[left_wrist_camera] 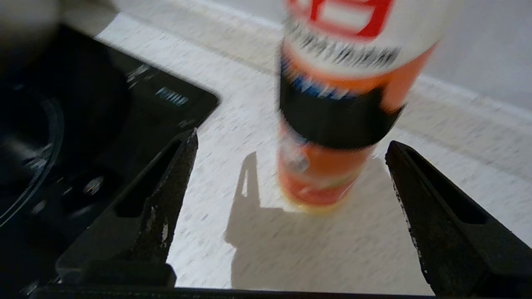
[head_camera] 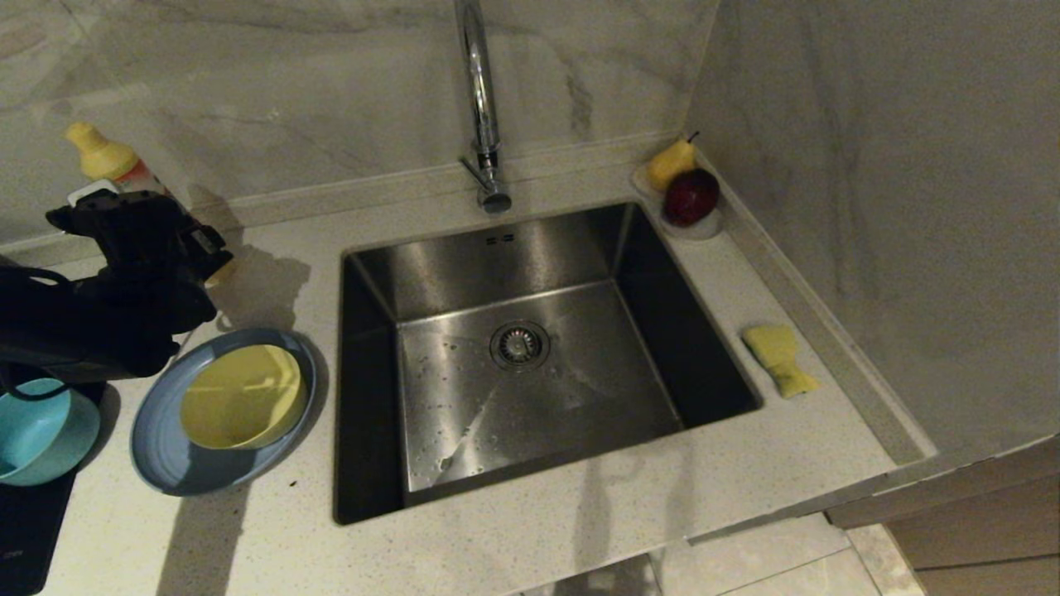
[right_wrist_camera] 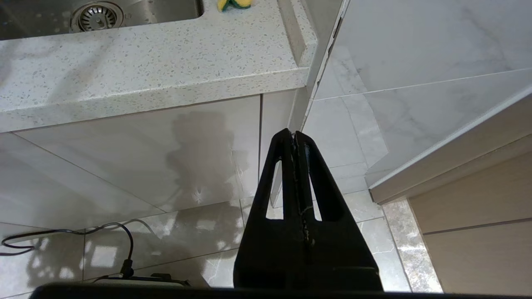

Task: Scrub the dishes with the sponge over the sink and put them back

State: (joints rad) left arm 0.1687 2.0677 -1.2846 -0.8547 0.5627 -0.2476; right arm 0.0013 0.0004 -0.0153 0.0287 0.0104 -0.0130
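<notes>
Left gripper jaws spread, clear either side of bottle.

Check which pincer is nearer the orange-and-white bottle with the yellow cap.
Left. The left pincer is open right at the orange-and-white bottle, fingers either side, apart from it. The right pincer is shut, held out past the speckled countertop edge, far off.
</notes>
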